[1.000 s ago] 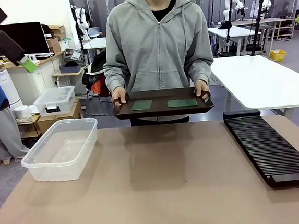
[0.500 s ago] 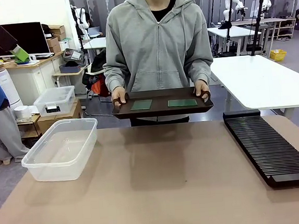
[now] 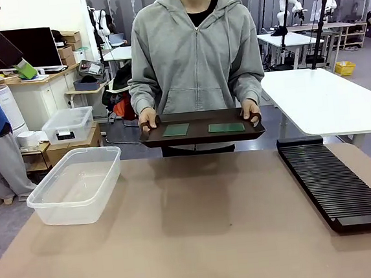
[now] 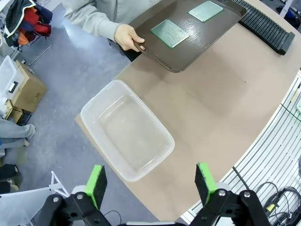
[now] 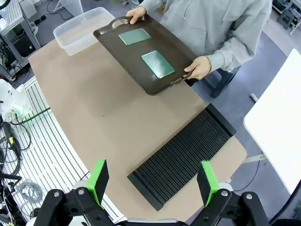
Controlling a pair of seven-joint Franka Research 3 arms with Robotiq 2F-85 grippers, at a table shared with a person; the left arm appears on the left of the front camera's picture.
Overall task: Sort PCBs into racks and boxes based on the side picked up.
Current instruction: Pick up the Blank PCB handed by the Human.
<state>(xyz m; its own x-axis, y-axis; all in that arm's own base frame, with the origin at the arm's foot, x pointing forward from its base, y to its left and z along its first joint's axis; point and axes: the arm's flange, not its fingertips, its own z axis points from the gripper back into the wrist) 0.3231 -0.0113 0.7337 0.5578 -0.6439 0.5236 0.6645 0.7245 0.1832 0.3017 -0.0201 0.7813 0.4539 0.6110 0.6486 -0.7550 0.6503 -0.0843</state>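
1. The left claw is hanging high above the table, its green-padded fingers spread wide with nothing between them
2. The right claw is likewise gaping wide and gripping nothing
3. The two PCBs are lying flat, side by side but apart, on a dark brown tray well ahead of both claws
4. A person is holding the tray by its end handles at the table's far edge, one hand curling over the handle nearer the left claw
5. From the left claw, the nearer PCB is showing a fine pattern too small to read, and the other PCB is lying beyond it
6. A smaller lidded box is sitting off the table beyond the left claw, and its dark label is too small to read
7. The clear tub is sitting just ahead of and below the left claw's fingertips, at the table's corner, with its rim apart from the tray
8. The black slotted rack is lying just ahead of the right claw, running along the table's side edge
9. A broad stretch of bare brown tabletop is lying open between tub and rack, ahead of both claws and reaching to the tray
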